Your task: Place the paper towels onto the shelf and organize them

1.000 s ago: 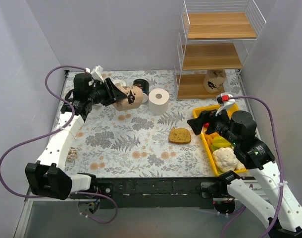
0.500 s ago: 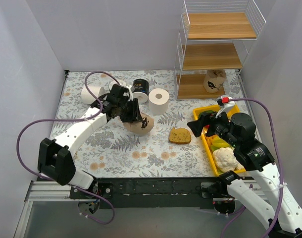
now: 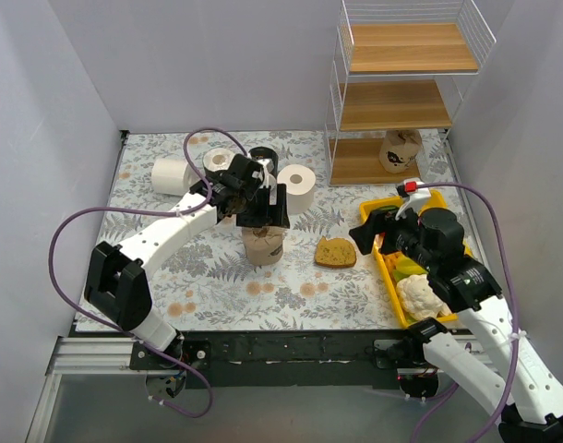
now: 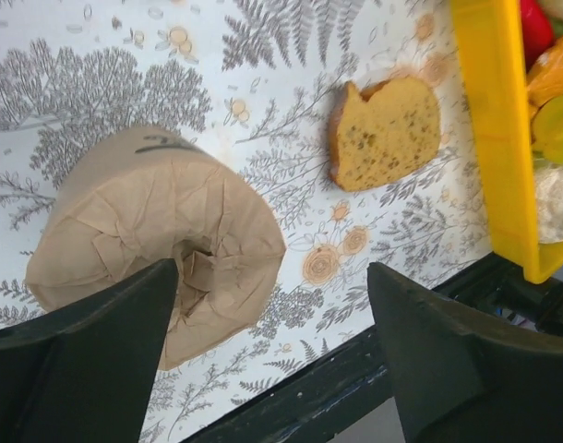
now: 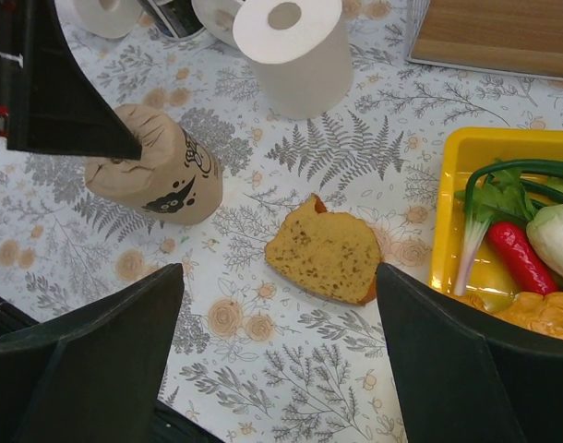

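Apparently staging the tan roll on the worktop under spread left end effector; next, probably grasping via spread right end effector, then onto the shelf.

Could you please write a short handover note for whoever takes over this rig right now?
Left gripper: open, above the loose tan roll standing mid-table, not gripping.
Right gripper: open, empty, over the bread slice.
Done: shelved tan roll on the shelf bottom board.
Left: loose tan roll, upright white roll, lying white roll, black-wrapped roll and a partly hidden roll beside it.
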Robot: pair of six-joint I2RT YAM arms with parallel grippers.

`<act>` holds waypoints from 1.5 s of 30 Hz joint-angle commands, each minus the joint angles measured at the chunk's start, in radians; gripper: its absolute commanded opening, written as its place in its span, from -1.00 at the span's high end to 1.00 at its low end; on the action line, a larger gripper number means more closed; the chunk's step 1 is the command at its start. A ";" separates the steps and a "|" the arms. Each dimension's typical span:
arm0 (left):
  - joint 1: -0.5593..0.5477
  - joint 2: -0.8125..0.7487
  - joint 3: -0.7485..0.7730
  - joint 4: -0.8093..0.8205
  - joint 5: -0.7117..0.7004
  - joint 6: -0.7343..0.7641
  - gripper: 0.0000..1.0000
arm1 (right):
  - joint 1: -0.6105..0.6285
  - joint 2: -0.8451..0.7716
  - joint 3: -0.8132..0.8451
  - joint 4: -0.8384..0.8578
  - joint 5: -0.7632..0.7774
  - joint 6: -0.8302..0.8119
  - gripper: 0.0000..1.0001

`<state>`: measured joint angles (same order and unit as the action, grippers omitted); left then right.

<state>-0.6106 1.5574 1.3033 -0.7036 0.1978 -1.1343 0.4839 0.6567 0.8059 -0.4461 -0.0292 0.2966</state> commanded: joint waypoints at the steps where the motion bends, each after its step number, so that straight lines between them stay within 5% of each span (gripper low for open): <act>1: 0.023 -0.063 0.112 0.029 -0.070 0.008 -0.80 | -0.001 0.058 0.070 0.044 -0.050 -0.059 -0.81; 5: 0.180 -0.057 0.136 0.021 -0.080 0.007 -0.93 | 0.027 0.190 0.127 0.083 -0.083 -0.097 -0.78; 11: 0.371 -0.193 -0.053 0.136 -0.089 -0.051 -0.96 | 0.243 0.452 0.303 0.057 0.015 -0.213 -0.81; 17: 0.399 -0.330 -0.283 0.164 -0.374 -0.044 -0.96 | 0.340 0.700 0.463 0.018 0.157 -0.200 -0.79; 23: 0.399 -0.583 -0.533 0.297 -0.449 -0.047 -0.96 | 0.360 0.852 0.533 0.030 0.143 -0.125 -0.77; 45: 0.391 -0.632 -0.513 0.296 -0.385 -0.044 -0.96 | 0.386 1.098 0.611 0.067 0.127 0.108 -0.58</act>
<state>-0.2131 0.9440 0.7784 -0.4240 -0.1909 -1.1866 0.8658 1.7283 1.3674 -0.4091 0.1081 0.3706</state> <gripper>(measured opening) 0.981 0.796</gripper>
